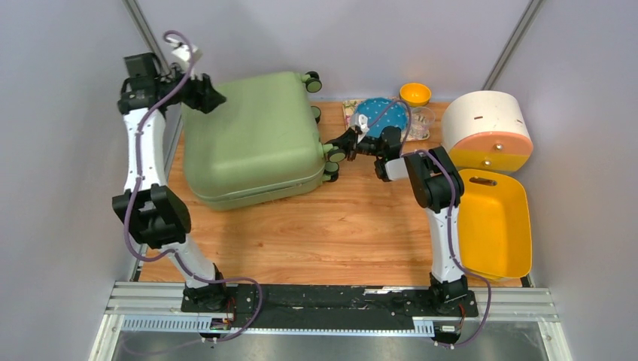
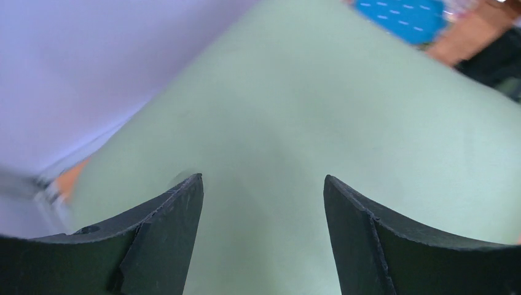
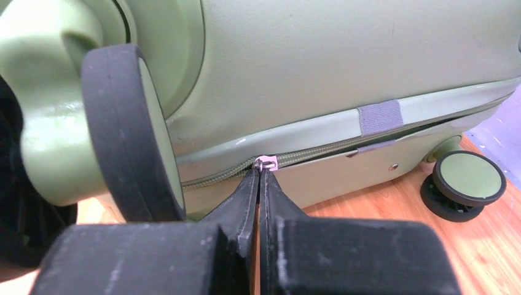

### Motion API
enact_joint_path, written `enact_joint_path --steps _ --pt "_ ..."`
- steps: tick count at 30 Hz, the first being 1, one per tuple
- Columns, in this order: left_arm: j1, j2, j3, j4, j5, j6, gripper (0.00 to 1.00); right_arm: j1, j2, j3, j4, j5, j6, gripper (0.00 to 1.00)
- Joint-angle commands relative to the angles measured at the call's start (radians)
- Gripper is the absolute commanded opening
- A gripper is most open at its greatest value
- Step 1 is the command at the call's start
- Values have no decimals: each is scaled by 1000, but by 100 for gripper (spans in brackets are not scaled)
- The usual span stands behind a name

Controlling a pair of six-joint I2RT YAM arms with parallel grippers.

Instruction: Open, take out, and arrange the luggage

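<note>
1. Table [image 1: 361, 233]: wood-grain top. Both arm bases are bolted at its near edge.
2. Yellow tray [image 1: 493, 226]: near right, beside the right arm, lying flat.
3. Right gripper [image 3: 261, 175]: mid-table, reaching left to the luggage's right end. The jaws are pressed together, pinching the small metal zipper pull [image 3: 265, 163] on the seam.
4. Luggage [image 1: 252, 135]: sage-green hard shell, lying flat on the left half of the table and reaching to the far edge.
   - The wheeled end faces right.
   - One black-tyred wheel [image 3: 126, 135] is just left of the pinched pull. Another wheel [image 3: 468, 178] lies farther along that end.
   - A grey fabric tab [image 3: 379, 117] crosses the seam. A dark gap shows in the seam beyond it.
5. Left gripper [image 1: 207, 96]: at the luggage's far-left corner. The fingers [image 2: 166, 215] are spread wide above the green shell and hold nothing. Contact with the shell cannot be told.
6. Blue dotted disc [image 1: 380, 113]: far centre, behind the right wrist.
7. Clear cup [image 1: 421, 120]: just right of the disc.
8. Orange bowl [image 1: 414, 93]: behind the cup.
9. Round cream-and-orange drawer box [image 1: 485, 124]: far right, just behind the tray.
</note>
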Motion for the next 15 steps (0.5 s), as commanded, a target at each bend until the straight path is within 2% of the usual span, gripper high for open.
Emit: enact_joint_path --steps 1,2,3,5,6,9,11,15 --pt "-155 13 29 -109 131 176 80 66 -116 -29 251 -41 31 0" --pt "-224 11 31 -138 128 218 80 74 -124 -52 253 -40 31 0" --pt "-258 10 31 -193 120 303 81 92 -134 -61 251 -40 33 0" --pt "-318 7 25 -234 93 356 82 111 -160 -93 255 -40 40 0" --pt "-381 5 19 -231 86 354 82 129 -170 -106 255 -46 39 0" --pt "-471 -22 -44 -112 51 251 76 158 -208 -165 256 -29 42 0" --pt "-513 -53 -98 -68 16 247 75 167 -233 -188 256 -23 46 0" --pt "-640 -67 -139 -169 -62 457 69 197 -272 -250 255 18 56 0"
